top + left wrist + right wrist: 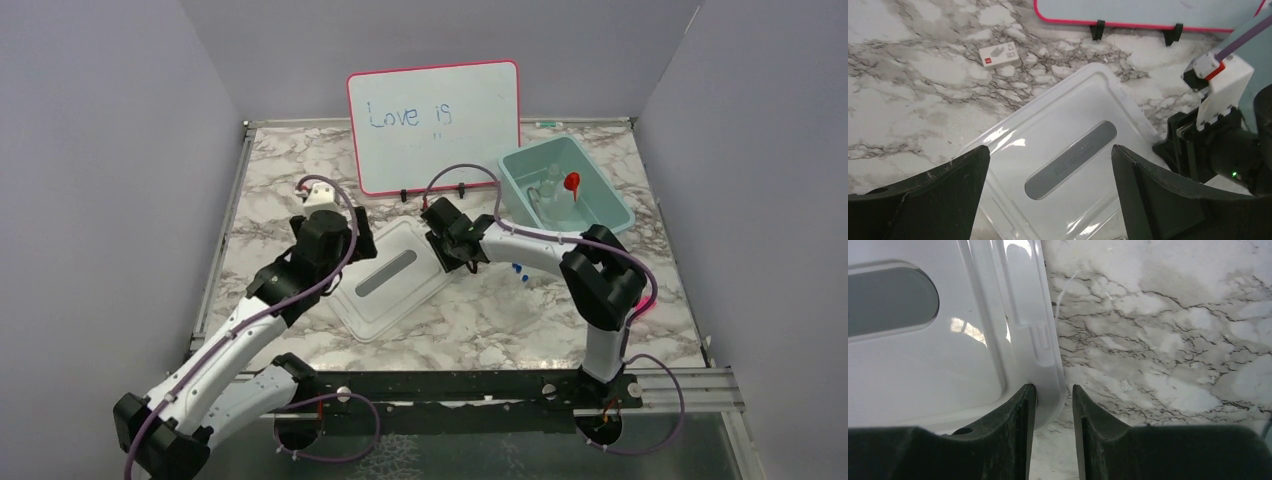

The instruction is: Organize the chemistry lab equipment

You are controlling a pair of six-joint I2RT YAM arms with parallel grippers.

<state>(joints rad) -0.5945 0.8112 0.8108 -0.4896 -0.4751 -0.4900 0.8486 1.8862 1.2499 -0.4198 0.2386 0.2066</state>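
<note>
My right gripper (pixel 1053 390) is straddling the lid (pixel 923 365) rim, jaws narrow, grip unclear; only its wrist view is showing that. Overhead, my left gripper (pixel 1049 152) is hovering wide open.

Table: marble-pattern top (pixel 500 320), grey veins all over from what I can see.
Middle: clear plastic lid (pixel 392 277) with a grey strip.
Back: pink-framed whiteboard (pixel 433 125) standing on black feet.
Back right: teal bin (pixel 612 205).
Left: small white box (pixel 998 53).
Right of lid: tiny blue bits (pixel 518 268), can't tell what they are.
</note>
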